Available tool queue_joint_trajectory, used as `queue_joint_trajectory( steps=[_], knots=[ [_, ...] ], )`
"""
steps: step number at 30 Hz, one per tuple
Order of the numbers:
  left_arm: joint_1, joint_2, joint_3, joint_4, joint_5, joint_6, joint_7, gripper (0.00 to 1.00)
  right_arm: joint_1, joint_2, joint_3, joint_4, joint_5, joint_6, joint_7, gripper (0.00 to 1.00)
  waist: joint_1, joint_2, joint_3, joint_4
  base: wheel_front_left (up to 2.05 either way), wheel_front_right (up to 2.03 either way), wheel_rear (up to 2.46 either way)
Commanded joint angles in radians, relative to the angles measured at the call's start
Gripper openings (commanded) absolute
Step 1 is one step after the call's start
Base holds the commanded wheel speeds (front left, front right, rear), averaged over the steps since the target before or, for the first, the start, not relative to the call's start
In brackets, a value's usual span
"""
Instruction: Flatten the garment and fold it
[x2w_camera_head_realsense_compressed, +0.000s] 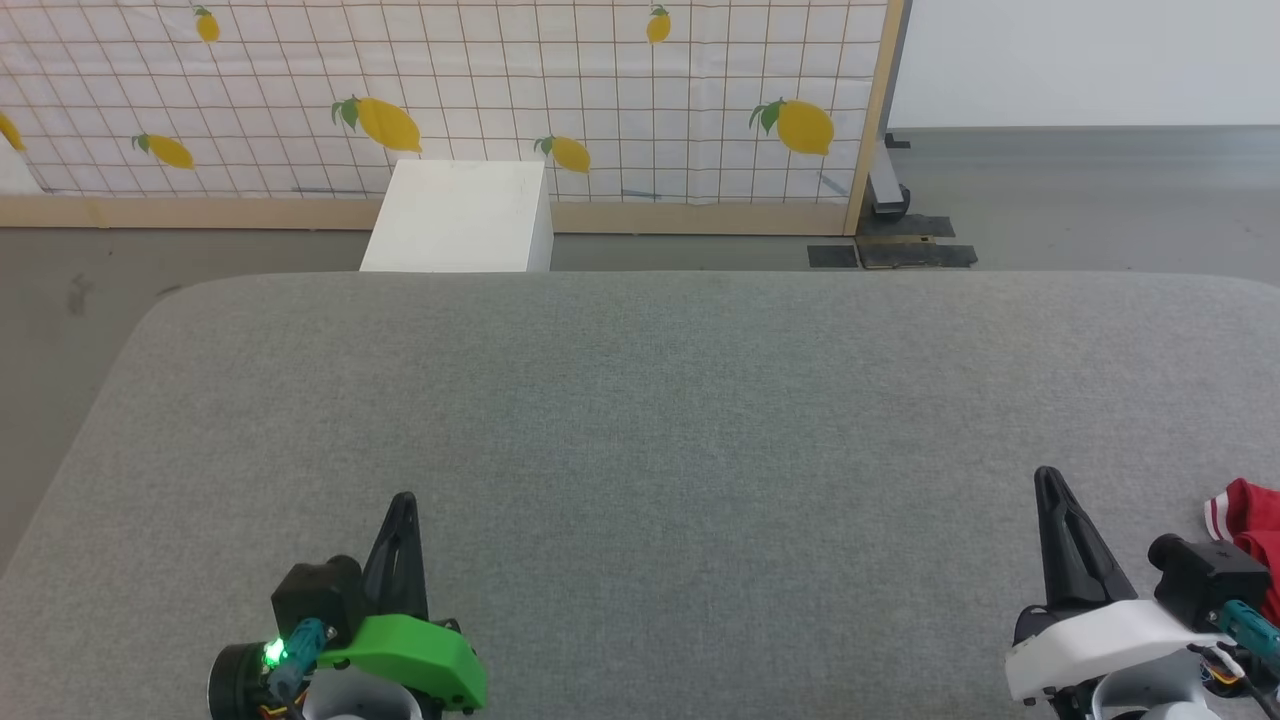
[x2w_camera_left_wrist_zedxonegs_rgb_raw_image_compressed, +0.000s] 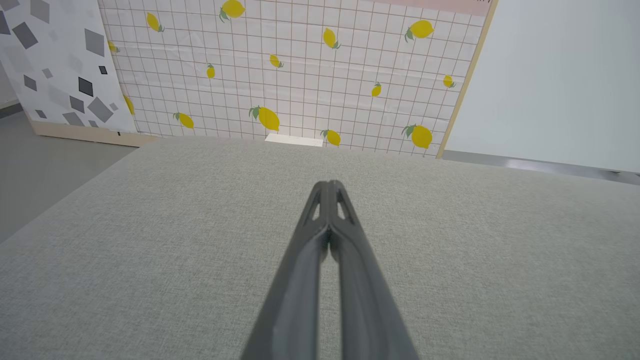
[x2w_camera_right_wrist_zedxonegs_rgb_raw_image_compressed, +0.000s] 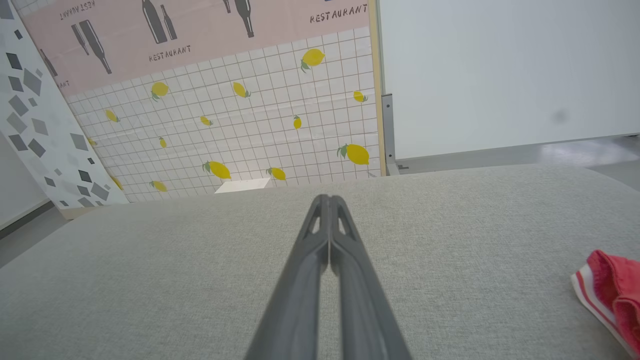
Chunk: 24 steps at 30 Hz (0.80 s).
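1. Garment (x2w_camera_head_realsense_compressed: 1252, 520) (red cloth, with a red-and-white striped trim showing) lies bunched at the far right edge of the grey bench (x2w_camera_head_realsense_compressed: 640, 420) and is cut off by the frame.
2. Left gripper (x2w_camera_head_realsense_compressed: 403, 500) sits at the lower left over bare bench, its fingers (x2w_camera_left_wrist_zedxonegs_rgb_raw_image_compressed: 295, 300) pressed together on nothing.
3. Right gripper (x2w_camera_head_realsense_compressed: 1047, 475) sits at the lower right, fingers likewise pressed together and empty. The garment lies just to its right, apart from the fingertips.
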Motion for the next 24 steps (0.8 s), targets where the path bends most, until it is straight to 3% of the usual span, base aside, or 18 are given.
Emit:
queue_joint_trajectory(
  steps=[1,24],
  knots=[
    [0.002,-0.001,0.006,-0.008,0.018,-0.005,0.006,0.00,-0.002,0.000,0.003,-0.009,-0.013,0.000,0.005,0.00,0.0000,0.0000,0.001,0.000,0.00,0.00,0.00],
    [0.005,-0.004,0.026,-0.048,0.057,-0.015,0.052,0.00,-0.007,0.001,0.018,-0.037,-0.057,0.000,0.038,0.00,0.0000,0.0000,0.011,0.000,0.00,0.00,0.00]
  ],
)
